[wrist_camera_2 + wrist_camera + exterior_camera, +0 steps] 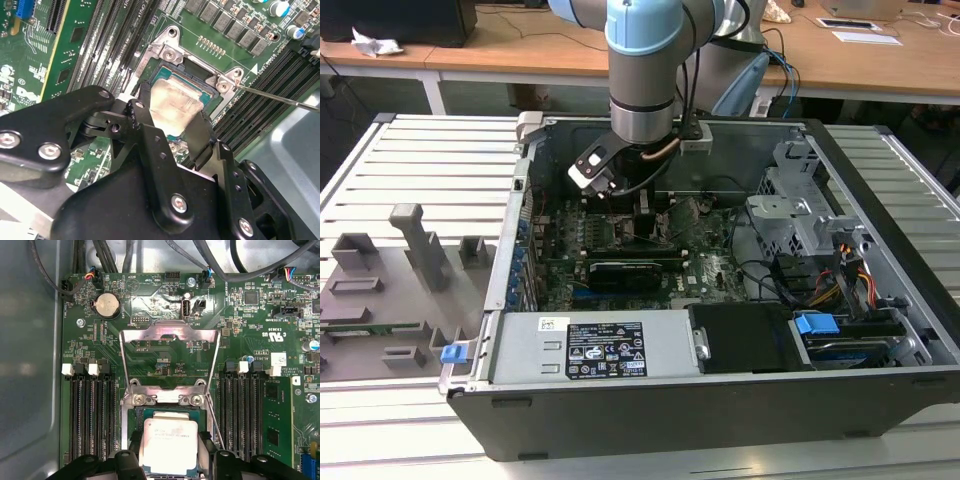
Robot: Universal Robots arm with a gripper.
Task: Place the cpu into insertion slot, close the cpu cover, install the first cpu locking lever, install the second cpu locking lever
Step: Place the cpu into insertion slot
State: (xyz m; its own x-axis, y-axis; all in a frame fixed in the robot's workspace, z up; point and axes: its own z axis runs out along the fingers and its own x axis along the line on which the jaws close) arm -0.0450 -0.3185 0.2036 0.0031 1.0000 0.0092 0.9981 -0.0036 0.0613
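Observation:
In both wrist views the cpu point(170, 442) point(172, 102), a pale silver square chip, sits squarely over the insertion slot point(165, 411) point(197, 75). Whether it rests in the slot or hangs just above it I cannot tell. My gripper point(170, 450) point(170, 115) point(645, 212) is shut on the cpu, one black finger point(131, 442) against each of two opposite edges. The cpu cover point(170, 332) stands swung open beyond the slot, with the green board showing through its window. A thin locking lever point(280, 96) juts out, unlatched, beside the slot.
Long black memory slots point(90, 415) point(242, 415) flank the socket. A coin battery point(107, 305) and cables lie beyond the cover. In the exterior view a black card point(625, 270), power supply point(590, 345) and drive cage point(800, 210) crowd the case. A grey fixture plate point(390, 290) lies at the exterior view's left.

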